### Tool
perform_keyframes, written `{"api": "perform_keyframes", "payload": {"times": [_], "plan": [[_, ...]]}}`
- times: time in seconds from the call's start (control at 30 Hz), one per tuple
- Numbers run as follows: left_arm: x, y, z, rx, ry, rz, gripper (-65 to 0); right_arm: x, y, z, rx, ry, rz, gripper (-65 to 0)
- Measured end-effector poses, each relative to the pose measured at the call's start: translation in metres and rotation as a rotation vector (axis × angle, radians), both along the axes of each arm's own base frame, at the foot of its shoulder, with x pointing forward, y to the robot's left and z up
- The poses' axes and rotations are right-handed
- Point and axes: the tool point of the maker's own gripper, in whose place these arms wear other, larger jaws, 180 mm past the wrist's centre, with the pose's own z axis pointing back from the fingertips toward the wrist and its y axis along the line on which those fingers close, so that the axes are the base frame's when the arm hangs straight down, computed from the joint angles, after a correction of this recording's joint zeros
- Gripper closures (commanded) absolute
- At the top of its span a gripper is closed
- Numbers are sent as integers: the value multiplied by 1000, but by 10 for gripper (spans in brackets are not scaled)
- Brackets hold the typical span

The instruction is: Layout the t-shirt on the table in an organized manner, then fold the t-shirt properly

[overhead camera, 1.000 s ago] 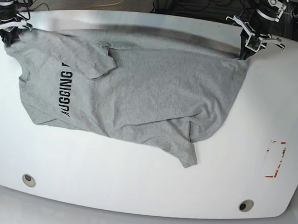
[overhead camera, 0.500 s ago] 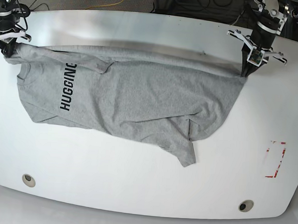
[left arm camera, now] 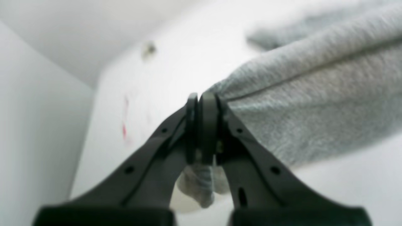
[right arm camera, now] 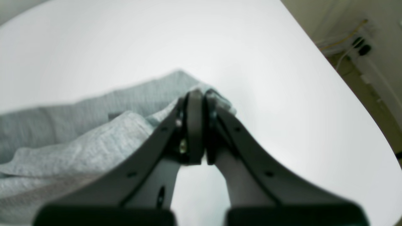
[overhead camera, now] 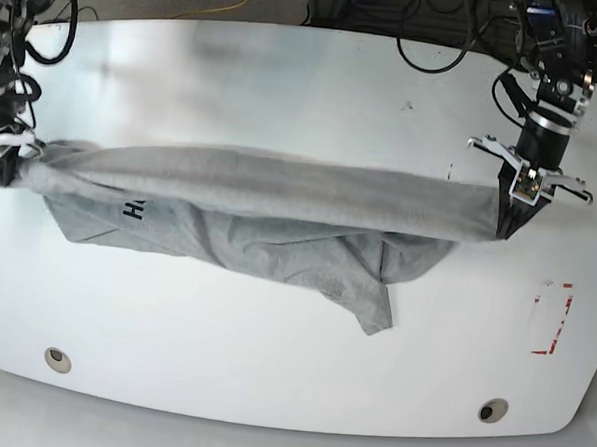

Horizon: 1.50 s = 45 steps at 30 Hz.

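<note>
Across the middle of the table: the t-shirt point(overhead camera: 270, 197) now hangs as a long taut band between the two arms; a second ago its held edge lay up near the far rim with the body spread flat below it.
What moved: both arms have carried that edge toward the near side, so the lifted fabric is rolling over the part that lies on the table point(overhead camera: 286, 73).
Left gripper point(overhead camera: 520, 220): jaws pressed together on one end of the cloth, a pinch of grey fabric showing between them in the wrist view.
Right gripper point(overhead camera: 3, 168): likewise clamped on the other end.
Lettering: mostly covered now, only a couple of black letters peeking out under the band.
Meaning for the task: looks like a flip or re-lay to spread it out; folding has not begun, I'd say.
In the way: a loose flap point(overhead camera: 374, 313) trails toward the near edge and the lower body is rumpled.
Around: red outline mark point(overhead camera: 552, 317) and two holes point(overhead camera: 57, 359), all apart from the cloth.
</note>
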Motion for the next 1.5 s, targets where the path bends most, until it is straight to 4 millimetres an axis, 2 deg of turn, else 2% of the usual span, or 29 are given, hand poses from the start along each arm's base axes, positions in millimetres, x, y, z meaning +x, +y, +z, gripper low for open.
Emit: {"api": "perform_keyframes", "payload": {"times": [0.2,0.43,0.63,0.77,0.9,1.1,1.37,1.5], "plan": [[37,5,28,55,-42,11,0,35,12,12,31,-62,56,0],[79,-5,67,108,-100,-14,0,78,16,14,76,-86,82,0],[105,-15,83,108,-128,-44,0,114,26,21,117,-116,126,0],[114,-19,93,105,-150,-53,0,124,19,31,123,-143,114,0],[121,-27,106,108,-184,-72,0,131,10,50,97,-179,95,0],[127,-32,124,108,-224,-85,0,142,8,75,64,-231,94,0],[141,-31,170,110,-333,-76,0,155,6,111,-54,-283,114,0],[152,-38,184,109,-358,-92,0,162,7,127,-92,-306,124,0]]}}
